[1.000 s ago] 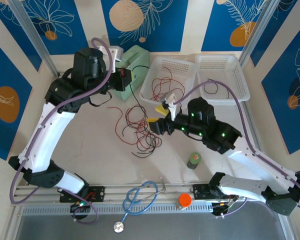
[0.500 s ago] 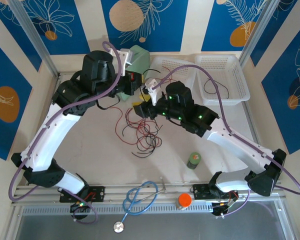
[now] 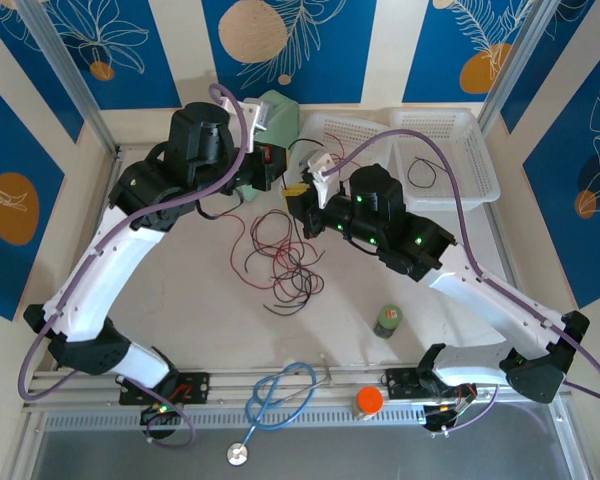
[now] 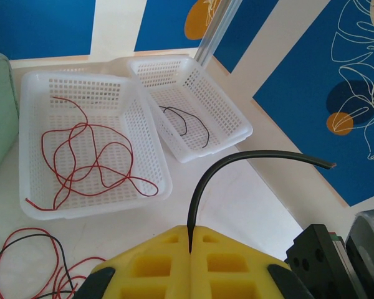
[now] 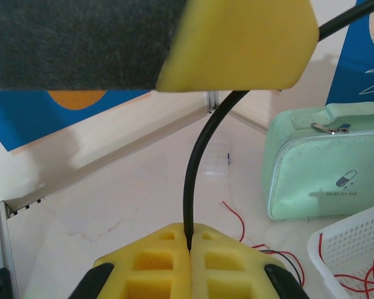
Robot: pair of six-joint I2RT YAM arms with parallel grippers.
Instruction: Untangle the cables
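End effector status: gripping one black cable (image 4: 237,158) with left end effector (image 4: 190,240) and right end effector (image 5: 190,242), pads shut tight, above the counter (image 3: 180,300). Already binned one red cable (image 4: 81,128) and a second black cable (image 4: 186,118) in baskets (image 4: 100,207); still got a red-black tangle (image 3: 285,262) to sort down there.

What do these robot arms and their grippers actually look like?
Both the left arm and right arm have white shell links joined by chunky black joints, with a purple cord running along each. Small green lights glow on the right arm's black housing. The left gripper and right gripper each carry two yellow pads with square cut-outs.
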